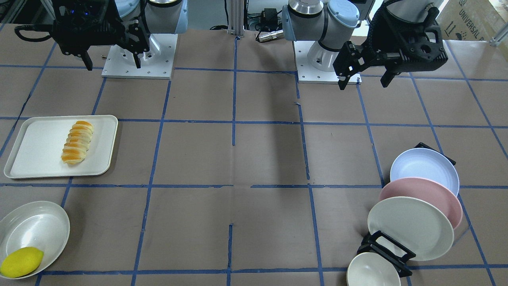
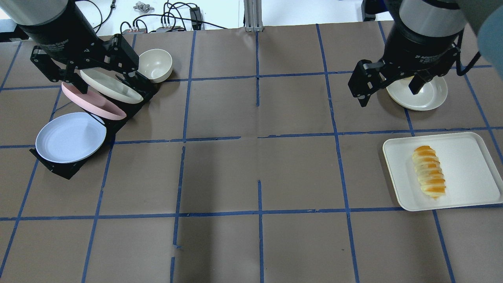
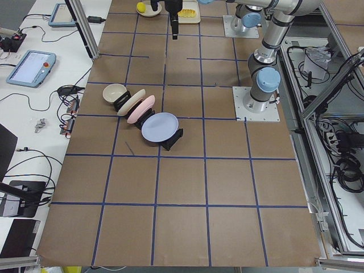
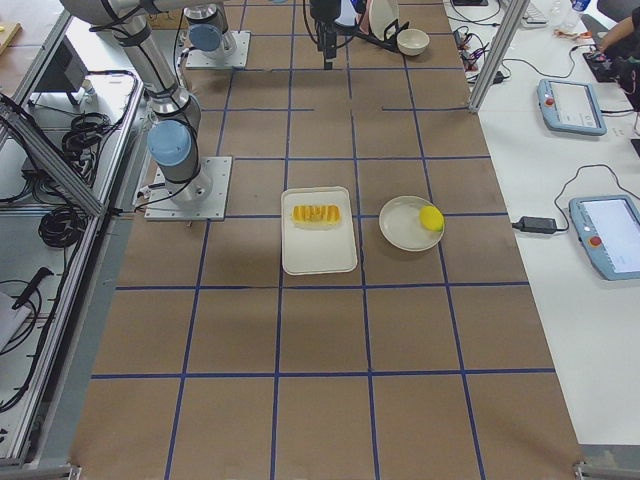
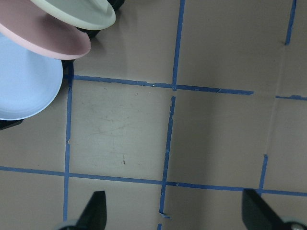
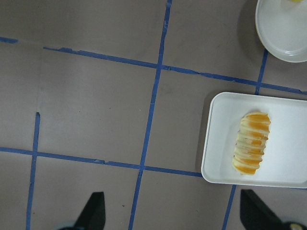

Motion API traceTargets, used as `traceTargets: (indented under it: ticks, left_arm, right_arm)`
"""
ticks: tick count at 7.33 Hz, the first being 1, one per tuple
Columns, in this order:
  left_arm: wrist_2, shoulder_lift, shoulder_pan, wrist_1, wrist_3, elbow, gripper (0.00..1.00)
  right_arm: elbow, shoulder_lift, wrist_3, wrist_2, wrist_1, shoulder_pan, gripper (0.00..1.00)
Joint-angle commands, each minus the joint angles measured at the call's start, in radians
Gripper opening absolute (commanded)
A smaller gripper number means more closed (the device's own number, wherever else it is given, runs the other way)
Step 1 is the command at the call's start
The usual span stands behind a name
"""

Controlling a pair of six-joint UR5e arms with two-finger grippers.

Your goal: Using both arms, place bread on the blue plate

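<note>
Golden bread [image 2: 429, 171] is laid flat on a white tray [image 2: 469, 161], well apart from the blue plate [image 2: 70, 136], which is propped tilted in a black rack [image 2: 58, 168]. The left gripper [image 1: 362, 85] and right gripper [image 1: 113, 66] are held wide open above the table, seemingly ready for reaching.

Brown bench [image 2: 298, 243] with a grid of blue tape lines [image 2: 220, 138]. The bread [image 2: 429, 171] is striped golden-orange and pale cream, on a plain white tray [image 2: 467, 157]. The blue plate [image 2: 70, 137] is pale lavender-blue; the pink plate [image 2: 92, 104] and cream-white plate [image 2: 110, 84] are plain, the lemon [image 1: 22, 262] yellow.
</note>
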Motion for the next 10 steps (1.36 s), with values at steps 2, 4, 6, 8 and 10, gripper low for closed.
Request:
traceTargets:
  ticks: [2, 4, 6, 8, 10]
  left_arm:
    - [-0.002, 0.0, 0.0, 0.0, 0.0, 0.001, 1.0]
    - [-0.002, 0.0, 0.002, 0.0, 0.0, -0.001, 1.0]
    - [-0.001, 0.0, 0.0, 0.0, 0.0, -0.001, 1.0]
    - [0.001, 0.001, 0.002, 0.0, 0.0, -0.005, 1.0]
    - [0.001, 0.002, 0.002, 0.002, 0.002, -0.007, 1.0]
  right_arm:
    - [0.0, 0.0, 0.006, 0.003, 0.0, 0.0, 1.0]
    - [0.003, 0.005, 0.058, 0.02, 0.032, -0.011, 0.99]
    - [0.049, 0.005, -0.031, 0.088, -0.021, -0.06, 0.89]
    - [0.223, -0.065, -0.202, 0.082, -0.12, -0.205, 0.9]
    - [0.392, -0.086, -0.353, 0.075, -0.255, -0.395, 0.86]
